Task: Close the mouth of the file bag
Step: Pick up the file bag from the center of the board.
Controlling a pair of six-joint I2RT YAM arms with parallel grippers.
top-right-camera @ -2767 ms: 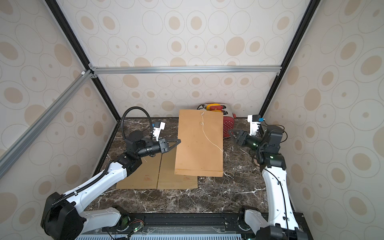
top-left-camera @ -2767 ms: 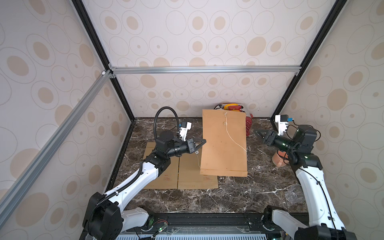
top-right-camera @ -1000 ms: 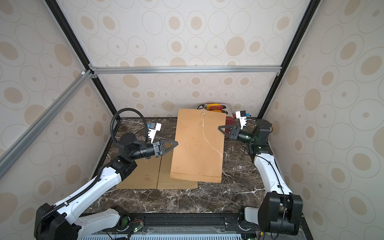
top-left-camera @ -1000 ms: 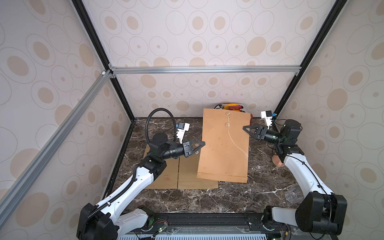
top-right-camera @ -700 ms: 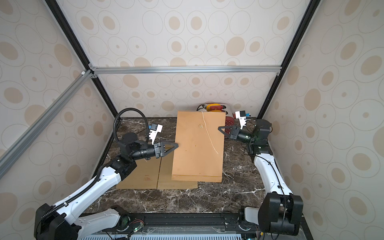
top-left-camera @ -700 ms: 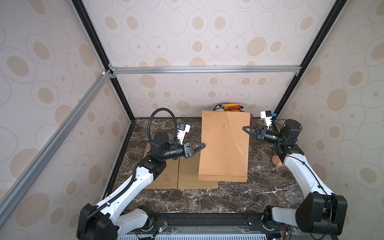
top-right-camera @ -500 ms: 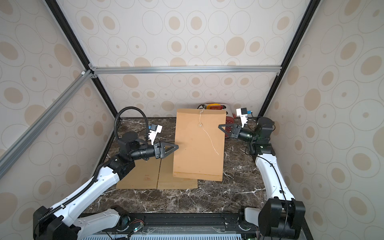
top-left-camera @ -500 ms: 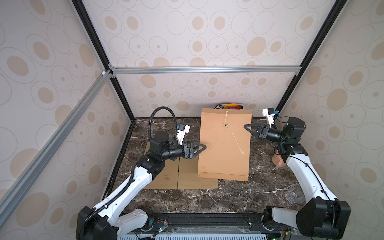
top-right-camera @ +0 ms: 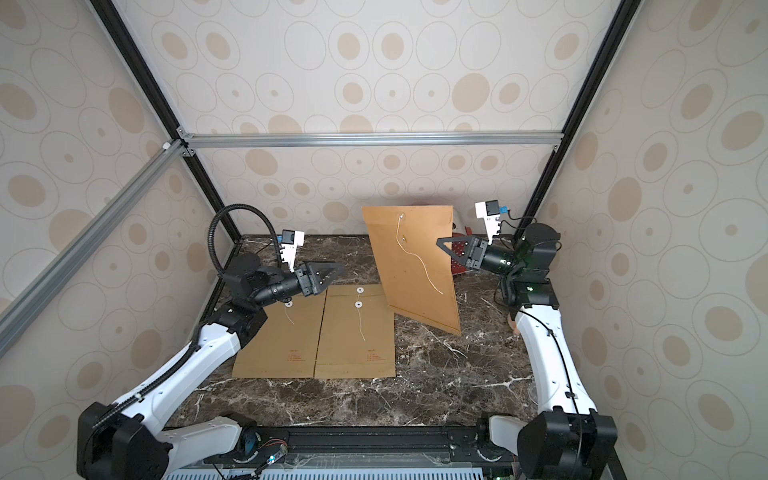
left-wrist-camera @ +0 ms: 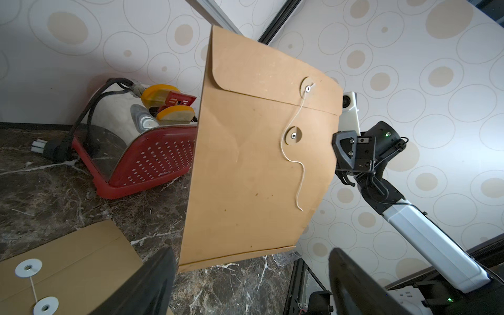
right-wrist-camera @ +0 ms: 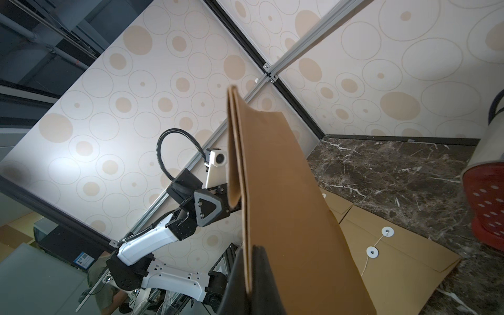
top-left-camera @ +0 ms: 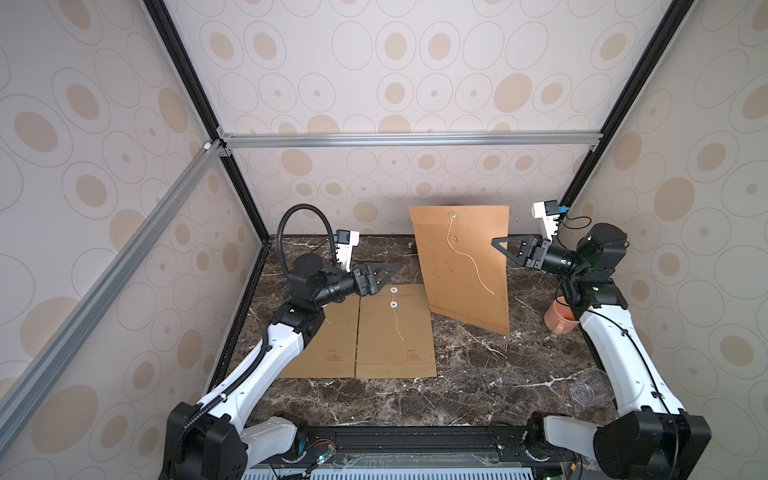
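Both top views: mounted high at the cell front, looking down and back over the marble surface; near-identical coverage of the whole cell.
Left wrist: close, faces the file bag front-on; toaster and right arm beyond.
Right wrist: same bag edge-on, very near; left arm beyond.

The left arm and right arm have white shells between black joints and black bases. A black corrugated hose arches over the left arm, and a thin black cable runs along the right. Each wrist carries a white camera mount with a blue plug. The left gripper and right gripper have dark triangular fingers studded with small screws.
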